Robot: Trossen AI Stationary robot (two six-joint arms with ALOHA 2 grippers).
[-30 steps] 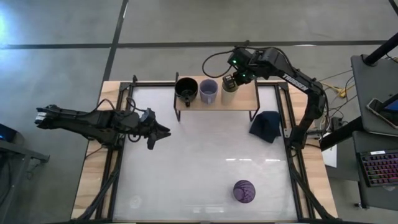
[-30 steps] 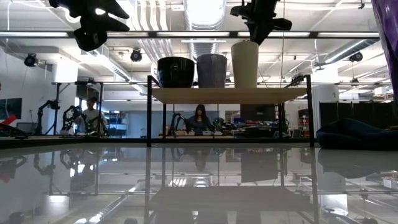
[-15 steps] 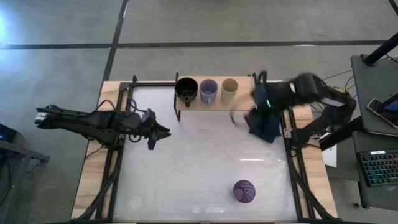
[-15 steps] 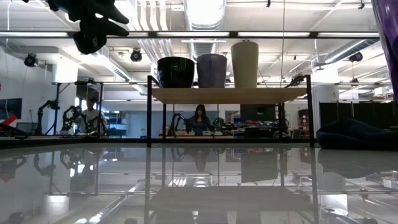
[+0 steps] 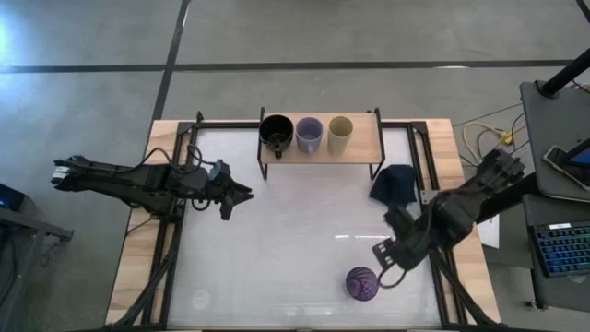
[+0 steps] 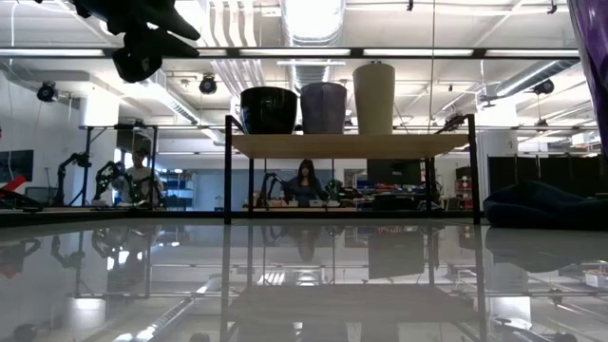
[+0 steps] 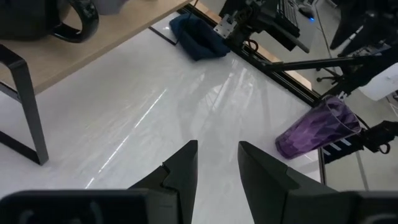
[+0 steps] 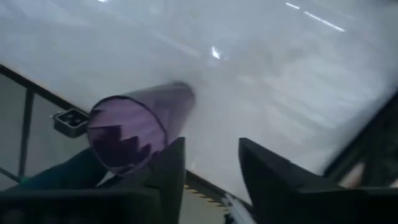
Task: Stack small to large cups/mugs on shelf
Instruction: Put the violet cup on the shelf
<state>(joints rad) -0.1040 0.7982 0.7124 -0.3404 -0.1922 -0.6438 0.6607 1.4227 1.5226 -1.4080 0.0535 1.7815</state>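
Observation:
On the wooden shelf (image 5: 364,148) stand a black mug (image 5: 276,134), a lavender-grey mug (image 5: 309,136) and a cream cup (image 5: 340,136), side by side on their bases; the low view shows the black mug (image 6: 268,109), the lavender-grey mug (image 6: 323,106) and the cream cup (image 6: 374,97). The purple tumbler (image 5: 361,283) stands on the table near the front right, its mouth (image 8: 127,130) facing my right wrist camera. My right gripper (image 5: 383,264) is open, just right of the tumbler, touching nothing. My left gripper (image 5: 241,195) is open and empty over the table's left part.
A dark navy cloth lump (image 5: 394,184) lies on the table right of the shelf. Black frame rails (image 5: 426,184) run along the table's sides. A keyboard and a desk stand beyond the right edge. People sit far off in the room behind the table.
My right gripper has left the cream cup on the shelf and swung toward the table's near right, passing over the navy cloth, and now sits beside the purple tumbler. The cream cup stays standing on the shelf.

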